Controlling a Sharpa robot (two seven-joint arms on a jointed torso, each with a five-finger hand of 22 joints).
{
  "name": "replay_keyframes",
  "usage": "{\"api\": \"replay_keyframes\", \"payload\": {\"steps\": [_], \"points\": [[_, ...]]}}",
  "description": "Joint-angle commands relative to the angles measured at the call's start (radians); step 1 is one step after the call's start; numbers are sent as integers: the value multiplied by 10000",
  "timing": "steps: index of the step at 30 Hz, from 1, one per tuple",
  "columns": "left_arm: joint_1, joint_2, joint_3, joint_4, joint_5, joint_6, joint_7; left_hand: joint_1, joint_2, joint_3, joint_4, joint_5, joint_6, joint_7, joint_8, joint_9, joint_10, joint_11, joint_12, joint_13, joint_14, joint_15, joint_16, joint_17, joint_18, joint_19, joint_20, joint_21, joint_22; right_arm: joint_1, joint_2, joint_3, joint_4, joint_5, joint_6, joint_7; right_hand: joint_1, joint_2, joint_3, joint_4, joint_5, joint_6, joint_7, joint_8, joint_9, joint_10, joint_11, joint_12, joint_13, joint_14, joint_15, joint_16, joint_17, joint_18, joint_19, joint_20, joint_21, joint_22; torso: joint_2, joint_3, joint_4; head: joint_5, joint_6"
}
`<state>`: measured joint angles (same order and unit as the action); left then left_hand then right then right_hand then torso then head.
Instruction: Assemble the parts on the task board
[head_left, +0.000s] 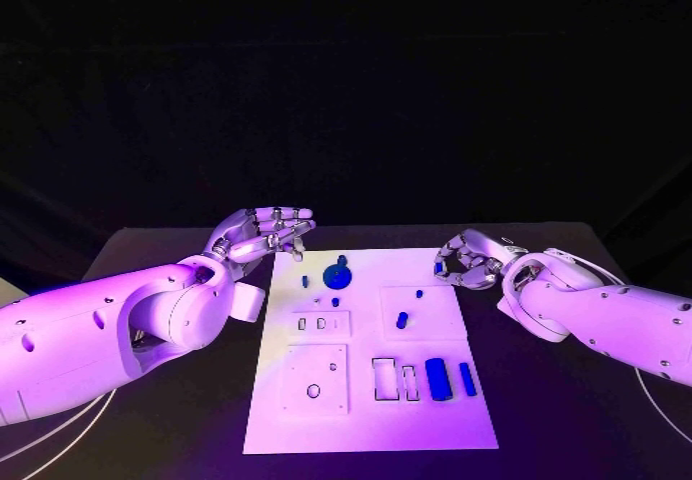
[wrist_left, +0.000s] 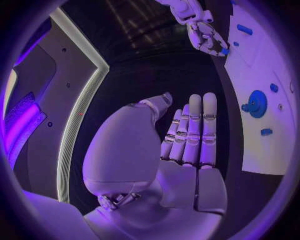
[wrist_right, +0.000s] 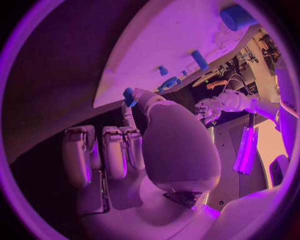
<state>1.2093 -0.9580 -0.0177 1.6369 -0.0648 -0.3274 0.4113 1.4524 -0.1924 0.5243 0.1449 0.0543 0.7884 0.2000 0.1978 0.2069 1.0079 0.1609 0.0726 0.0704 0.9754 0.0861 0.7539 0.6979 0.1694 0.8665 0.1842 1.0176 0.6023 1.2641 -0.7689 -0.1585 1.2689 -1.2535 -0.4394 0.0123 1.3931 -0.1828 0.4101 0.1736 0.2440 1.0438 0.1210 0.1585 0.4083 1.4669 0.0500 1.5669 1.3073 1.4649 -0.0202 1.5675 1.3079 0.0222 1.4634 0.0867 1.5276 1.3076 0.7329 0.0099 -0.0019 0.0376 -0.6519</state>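
The white task board (head_left: 369, 420) lies in the middle of the table. A round blue part (head_left: 338, 272) stands near its far edge, small blue pegs (head_left: 402, 320) are scattered mid-board, and two blue blocks (head_left: 437, 378) lie at the near right. My right hand (head_left: 469, 260) hovers at the board's far right edge and pinches a small blue part (wrist_right: 129, 96) between thumb and a finger; that same part (head_left: 440, 267) sits just over the board's edge. My left hand (head_left: 267, 235) hangs off the far left corner, its fingers (wrist_left: 199, 125) straight and holding nothing.
Recessed plates (head_left: 315, 392) and narrow slots (head_left: 385, 380) take up the board's near half. Black table (head_left: 159, 250) surrounds the board on all sides. In the left wrist view, the board (wrist_left: 262, 65) lies beside my left hand, with the right hand (wrist_left: 206, 35) beyond it.
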Motion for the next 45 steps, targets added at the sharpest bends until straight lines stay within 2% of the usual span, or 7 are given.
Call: {"api": "replay_keyframes", "payload": {"steps": [1, 9, 13, 18, 25, 35, 45], "points": [[4, 1, 6, -33, -26, 143, 85, -29, -49, 54, 9, 5, -65, 153, 47, 11, -49, -21, 50, -2, -73, 15, 46, -9, 161, -59, -16, 67, 12, 153, -106, 32, 493, -595, -833, -597, 33, 105, 51, 16, 36, 45, -4, 37, 36, 1039, -82, 39, 2635, 1059, -80, 33, 2629, -116, 863, -77, 49, 2310, -16, 8, -10, 8, -15], [4, 62, 4, -177, -26, 170, 74, -30, -39, 74, -10, 4, -68, 153, 56, 17, -48, -21, 52, -2, -78, 15, 56, -19, 162, -65, -17, 80, 12, 445, -184, 58, 2120, -973, -1660, -1630, -89, 149, 72, 78, -67, -7, 5, 24, 39, 1039, -83, 39, 2635, 1059, -68, 33, 2629, -148, 927, -81, 165, 2409, -57, -14, -51, 97, -46], [2, 127, 2, -281, -26, 186, 78, -30, -39, 74, -10, 4, -68, 153, 56, 17, -48, -21, 52, -2, -78, 15, 56, -19, 162, -65, -17, 80, 12, 434, 118, 56, 2647, -1117, -1777, -2119, -100, 176, 91, 85, -62, -6, -2, 29, 44, 1039, -88, 39, 2635, 1059, -68, 33, 2629, -148, 926, -81, 162, 2406, -81, -10, -69, 172, -67], [-2, 232, -6, -420, -26, 212, 78, -30, -39, 74, -10, 4, -68, 153, 56, 17, -48, -21, 52, -2, -78, 15, 56, -19, 162, -65, -17, 80, 12, 339, 634, 10, 3143, -1178, -1911, -2704, -83, 204, 128, 66, -20, -1, -13, 40, 52, 1039, -97, 39, 2635, 1059, -72, 33, 2629, -143, 917, -83, 144, 2392, -103, -52, -16, 186, -120], [-3, 282, -20, -460, -24, 244, 60, -30, -39, 74, -10, 4, -68, 153, 56, 17, -48, -21, 52, -2, -78, 15, 56, -19, 162, -65, -17, 80, 12, -60, 1293, -54, 3320, -1397, -1956, -3219, -185, 170, 116, 85, -127, -29, -2, 46, 65, 1039, -90, 39, 2635, 1059, -73, 33, 2629, -128, 889, -86, 90, 2348, -149, -83, -1, 315, -212], [-5, 330, -29, -480, -6, 253, 45, -29, -35, 87, -22, 4, -61, 142, 67, 22, -38, -28, 58, 0, -82, 12, 60, -25, 162, -69, -18, 88, 12, -527, 2159, -120, 3000, -1705, -1459, -3833, -181, 175, 140, 65, -122, -24, -14, 58, 75, 1039, -98, 39, 2635, 1059, -77, 33, 2629, -114, 861, -88, 38, 2306, -125, -70, -11, 420, -312], [-3, 341, -31, -464, -5, 244, 26, -29, -35, 87, -22, 4, -61, 142, 67, 22, -38, -28, 58, 0, -82, 12, 60, -25, 162, -69, -18, 88, 12, -743, 2635, -169, 2636, -2056, -1016, -4076, -285, 135, 118, 101, -80, -43, -3, 62, 83, 1039, -91, 39, 2635, 1059, -76, 33, 2629, -104, 843, -90, 2, 2278, -111, -60, -37, 485, -419]]}}
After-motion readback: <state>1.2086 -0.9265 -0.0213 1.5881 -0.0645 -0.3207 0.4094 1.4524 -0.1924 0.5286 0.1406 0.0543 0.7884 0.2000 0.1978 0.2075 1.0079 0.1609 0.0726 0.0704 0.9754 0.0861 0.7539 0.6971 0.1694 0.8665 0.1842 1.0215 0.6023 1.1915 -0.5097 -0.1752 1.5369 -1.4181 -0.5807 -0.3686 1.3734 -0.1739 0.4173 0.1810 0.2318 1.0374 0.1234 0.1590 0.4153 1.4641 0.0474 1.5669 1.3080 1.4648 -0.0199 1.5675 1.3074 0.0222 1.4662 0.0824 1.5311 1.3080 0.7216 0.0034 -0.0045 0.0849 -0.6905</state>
